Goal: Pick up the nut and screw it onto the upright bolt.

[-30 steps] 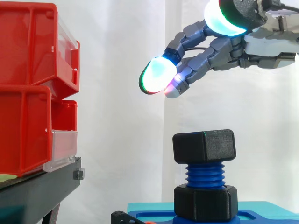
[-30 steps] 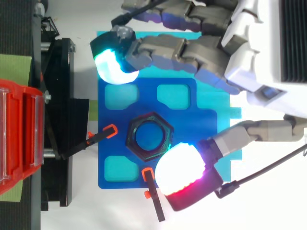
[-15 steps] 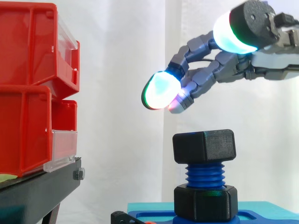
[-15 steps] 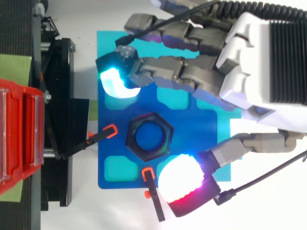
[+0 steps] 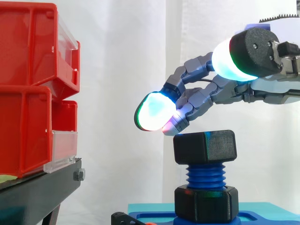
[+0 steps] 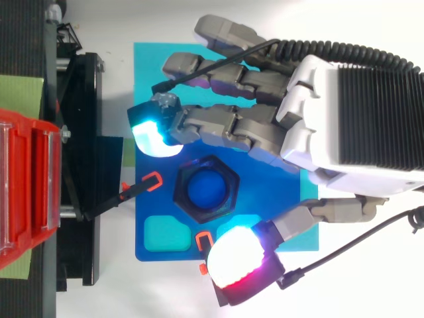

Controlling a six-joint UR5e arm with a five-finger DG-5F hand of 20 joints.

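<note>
nut point(image 5: 205, 146): black, hexagonal, seated on top of the upright blue bolt point(image 5: 205, 176), with bare threads below it.
hand point(image 6: 344, 126): just above the nut, fingers spread and loosely bent, gripping nothing; seen from above, glowing fingertips point(image 5: 152, 111) flank the nut.
base: black collar point(image 5: 205, 202) on blue plate point(image 6: 154, 207).

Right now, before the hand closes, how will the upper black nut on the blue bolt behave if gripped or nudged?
The upper nut looks rigid, with flat hexagonal sides, so it likely won't roll or squash. Threaded on the blue bolt, it probably won't shift under a sideways nudge; it should only turn. Its matte finish suggests decent grip.
</note>
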